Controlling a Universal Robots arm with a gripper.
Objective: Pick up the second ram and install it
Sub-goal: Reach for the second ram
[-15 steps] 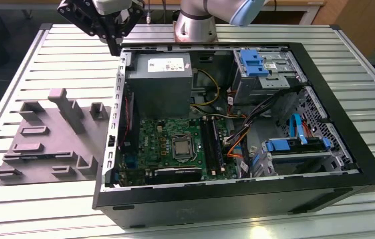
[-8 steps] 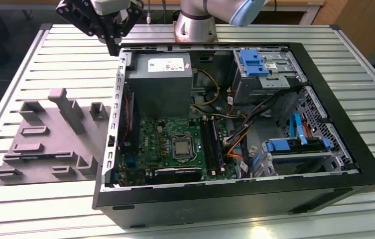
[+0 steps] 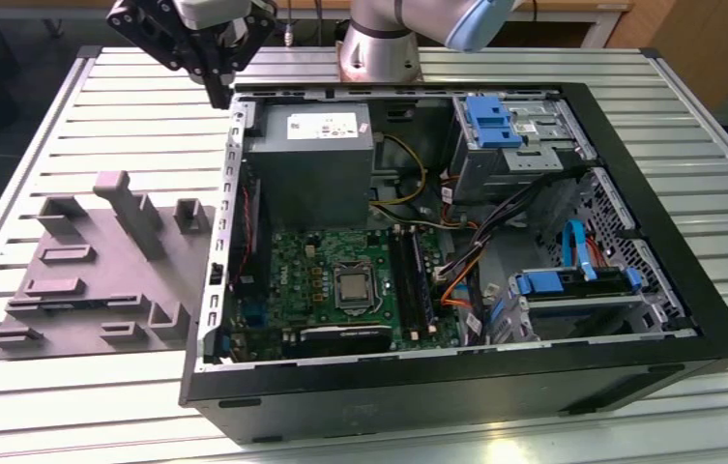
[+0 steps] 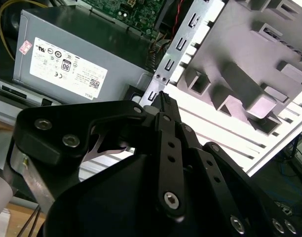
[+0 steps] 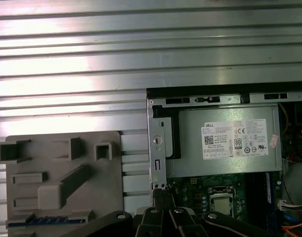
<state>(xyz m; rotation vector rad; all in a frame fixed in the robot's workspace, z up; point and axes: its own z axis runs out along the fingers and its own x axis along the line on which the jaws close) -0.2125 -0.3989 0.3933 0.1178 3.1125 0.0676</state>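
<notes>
Hand closed on nothing, at the computer case's eleven o'clock. The second ram seemingly lies in the tray, at nine o'clock. Descending closed, it could knock the stick askew.

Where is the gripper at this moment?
The gripper hangs over the far corner of the computer case on the exterior view's left, next to the grey power supply.

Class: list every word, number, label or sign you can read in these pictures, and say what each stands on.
White label on the grey power supply: fine print and round marks, too small to quote reliably.
Pink sticker beside that label: blurred, unreadable.
Grey tray: no print seen.
</notes>
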